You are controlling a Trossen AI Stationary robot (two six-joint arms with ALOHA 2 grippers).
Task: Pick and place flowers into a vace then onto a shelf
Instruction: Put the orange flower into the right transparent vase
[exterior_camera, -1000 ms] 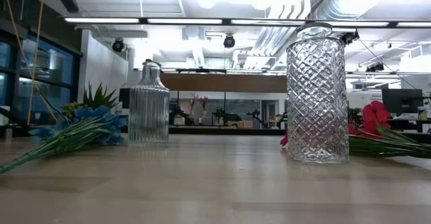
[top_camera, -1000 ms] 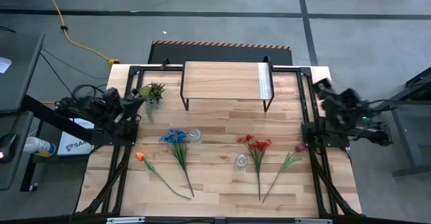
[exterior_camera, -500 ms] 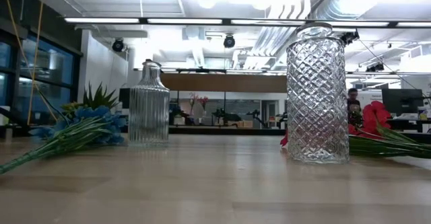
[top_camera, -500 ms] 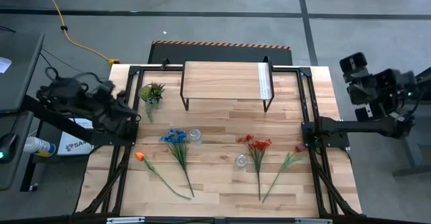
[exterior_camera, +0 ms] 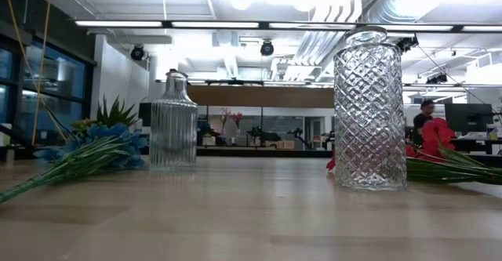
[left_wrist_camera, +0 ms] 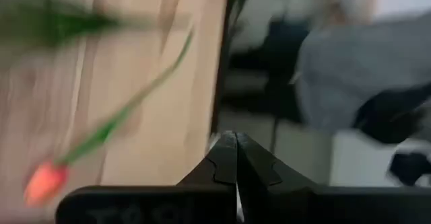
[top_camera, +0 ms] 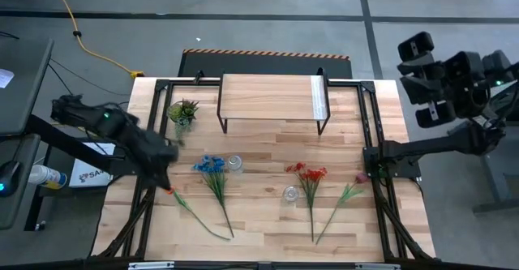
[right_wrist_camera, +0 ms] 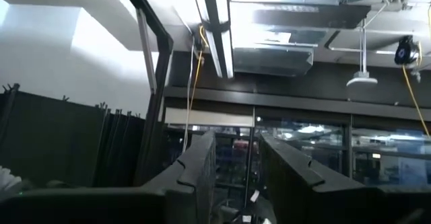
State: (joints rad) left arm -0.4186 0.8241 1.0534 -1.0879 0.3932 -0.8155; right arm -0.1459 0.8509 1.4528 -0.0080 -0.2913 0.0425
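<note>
The left gripper [top_camera: 166,166] hangs at the table's left edge with its fingers [left_wrist_camera: 229,162] pressed together and nothing between them. Lower than its tip, on the side toward the table's front, lies the orange tulip [top_camera: 168,189], its green stem running away toward the front of the table; the left wrist view shows the tulip head [left_wrist_camera: 44,182] well to the left of the closed fingertips, not touching them. Behind the gripper, near the table's back left corner, stands a small green potted plant [top_camera: 183,111]. To the gripper's right lies the blue cluster [top_camera: 210,165], with a small ribbed glass vase [top_camera: 235,164] just beside its blooms (in the low view the same vase [exterior_camera: 173,121] stands upright to the right of the blue flowers [exterior_camera: 106,142]).

Farther right, the shelf [top_camera: 272,98] stands at the back middle of the table [top_camera: 259,221], nothing on it. In front of it lie the red cluster [top_camera: 306,173] and a diamond-cut vase [top_camera: 290,194] just beside its stem, upright, empty. The dark pink bud [top_camera: 360,177] lies near the table's right edge.

The right gripper [top_camera: 432,82] is raised well off the table, beyond its right edge, far from every flower. Its fingers [right_wrist_camera: 199,167] stand slightly apart and hold nothing, aimed at the room's ceiling.
</note>
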